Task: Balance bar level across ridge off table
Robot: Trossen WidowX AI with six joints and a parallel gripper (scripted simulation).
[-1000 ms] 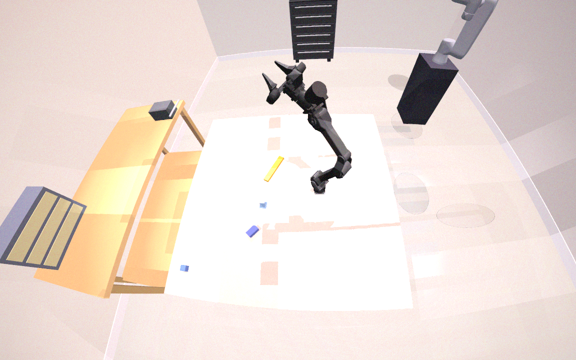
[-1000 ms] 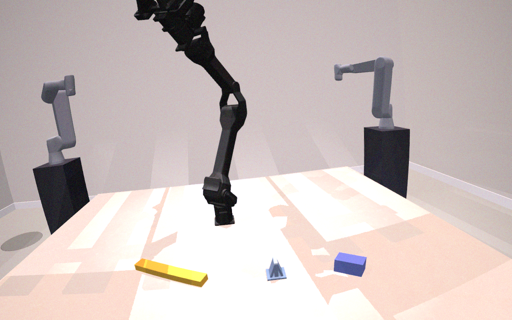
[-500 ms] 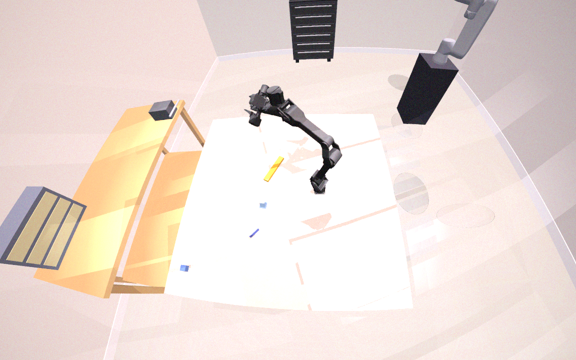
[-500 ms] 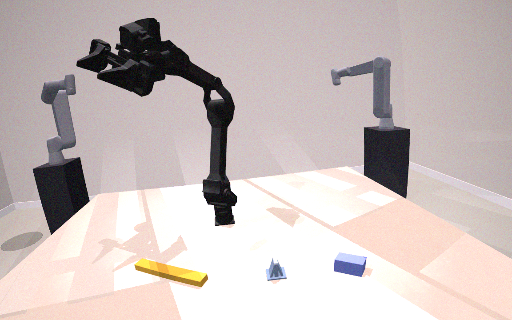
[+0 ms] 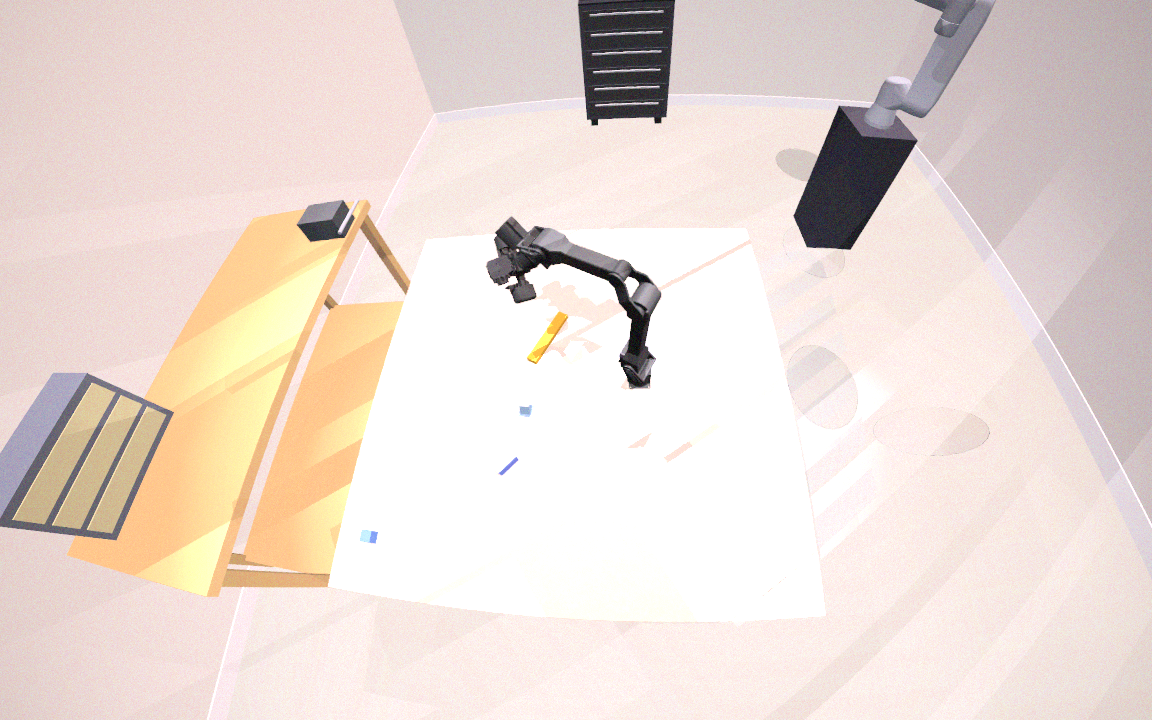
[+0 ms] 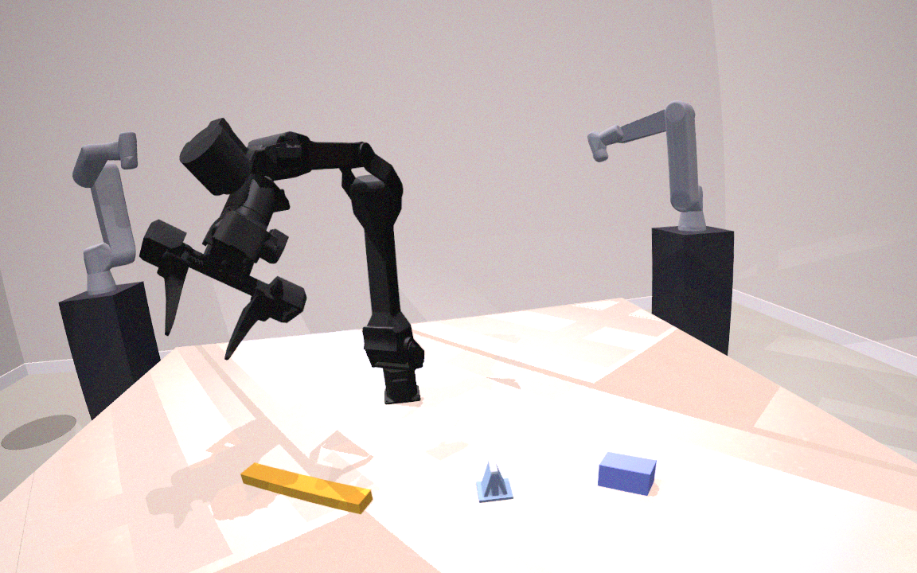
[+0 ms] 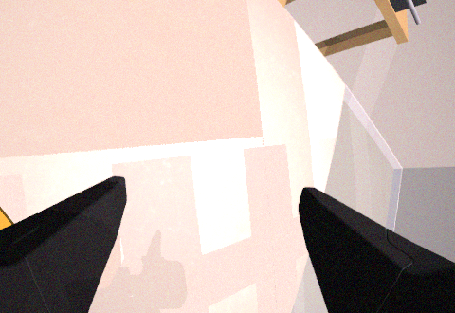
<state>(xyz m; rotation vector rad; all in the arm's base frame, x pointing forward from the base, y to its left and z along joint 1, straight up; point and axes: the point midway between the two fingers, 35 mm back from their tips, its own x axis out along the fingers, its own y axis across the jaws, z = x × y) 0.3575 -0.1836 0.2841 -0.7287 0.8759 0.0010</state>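
Note:
The yellow-orange bar (image 5: 548, 337) (image 6: 305, 488) lies flat on the white table (image 5: 652, 537); only a sliver of the bar (image 7: 4, 218) shows at the left edge of the wrist view. The small light-blue ridge (image 5: 524, 405) (image 6: 494, 487) stands on its square base, apart from the bar, with nothing on top. My gripper (image 6: 197, 345) (image 7: 214, 194) is open and empty. It hangs well above the table, tilted downward, beyond the bar's far end from the ridge. In the top view the fingertips are hidden under the gripper body.
A blue block (image 5: 508, 465) (image 6: 626, 473) lies beyond the ridge from the bar. A small blue cube (image 5: 369, 536) is near a table corner. A wooden bench (image 5: 231, 358) adjoins the table's left side. Grey arms on dark pedestals (image 6: 692, 285) (image 6: 109, 341) stand off the table.

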